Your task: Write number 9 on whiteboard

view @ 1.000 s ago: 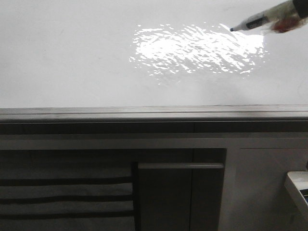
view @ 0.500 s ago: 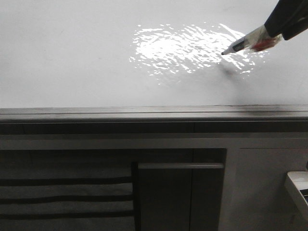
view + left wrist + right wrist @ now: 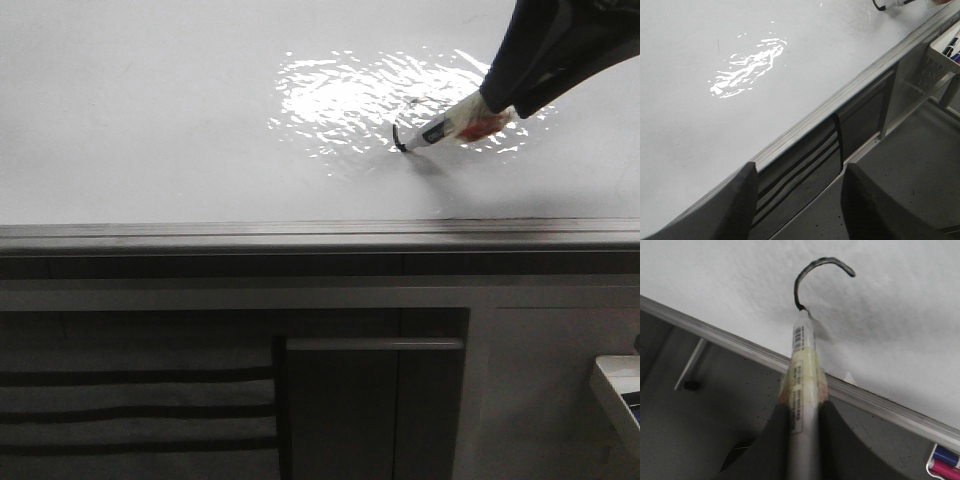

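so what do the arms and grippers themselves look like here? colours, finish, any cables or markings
Right arm: dark, near-black matte cover, smooth and tapering, no markings or cables visible. Right gripper: two dark grey, smooth, rounded fingers. Left gripper: the same dark grey matte fingers, broad and blunt, unmarked. No left arm body in view.

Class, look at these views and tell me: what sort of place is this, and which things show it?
Probably a classroom or lab writing station. A large glossy whiteboard with a metal edge strip fills the scene, the right pincer holds a marker drawing a black stroke, and a holder of spare markers hangs nearby.
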`<state>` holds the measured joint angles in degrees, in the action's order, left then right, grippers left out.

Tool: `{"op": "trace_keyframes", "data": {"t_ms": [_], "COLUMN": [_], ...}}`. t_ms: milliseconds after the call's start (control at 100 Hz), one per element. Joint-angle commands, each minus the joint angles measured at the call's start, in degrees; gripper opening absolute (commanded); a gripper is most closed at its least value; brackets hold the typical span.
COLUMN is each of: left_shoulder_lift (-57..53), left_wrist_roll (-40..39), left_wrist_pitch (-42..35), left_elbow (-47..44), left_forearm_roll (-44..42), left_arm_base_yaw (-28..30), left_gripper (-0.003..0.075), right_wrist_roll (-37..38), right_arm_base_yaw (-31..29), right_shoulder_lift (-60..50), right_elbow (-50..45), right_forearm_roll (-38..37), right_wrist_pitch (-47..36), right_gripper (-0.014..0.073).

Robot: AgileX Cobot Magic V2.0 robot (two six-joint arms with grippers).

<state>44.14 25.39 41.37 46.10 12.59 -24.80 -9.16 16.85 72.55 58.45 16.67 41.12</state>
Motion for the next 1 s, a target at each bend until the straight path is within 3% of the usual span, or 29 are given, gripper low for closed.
{"op": "trace_keyframes", "data": {"t_ms": [0,700,770,870,990], "left_shoulder_lift": [-0.18,1.17,2.47,6.1,12.77], "left_wrist_roll": [-0.71,1.99,8.15,18.56,22.7], "left_wrist_pitch": [-3.91,-5.93,-5.0,-2.19,-1.09], "left_elbow": [1.55,2.08,2.96,4.83,7.79], "left_forearm_roll": [1.28,3.64,9.15,16.52,17.79], "left_arm_base_yaw": [0.29,-0.27,-1.84,-5.73,-12.01], "left_gripper": [0.0344,0.0344,0.0344,0.0344,0.0344], "right_wrist_roll": [0.1,-2.63,-8.25,-21.93,-34.58], "right_arm_base_yaw": [-2.34,1.32,1.32,1.32,1.32], "right_shoulder_lift": [-2.58,-5.12,-7.17,-10.64,-14.27], "right_elbow": [1.44,-3.98,-2.38,0.1,2.42], "right_forearm_roll": [-3.31,-1.9,0.4,4.77,7.66], "right_wrist_pitch": [-5.02,-1.04,1.52,7.8,14.9], "right_gripper": [-0.0064,-0.0064,-0.0064,-0.0064,-0.0064]}}
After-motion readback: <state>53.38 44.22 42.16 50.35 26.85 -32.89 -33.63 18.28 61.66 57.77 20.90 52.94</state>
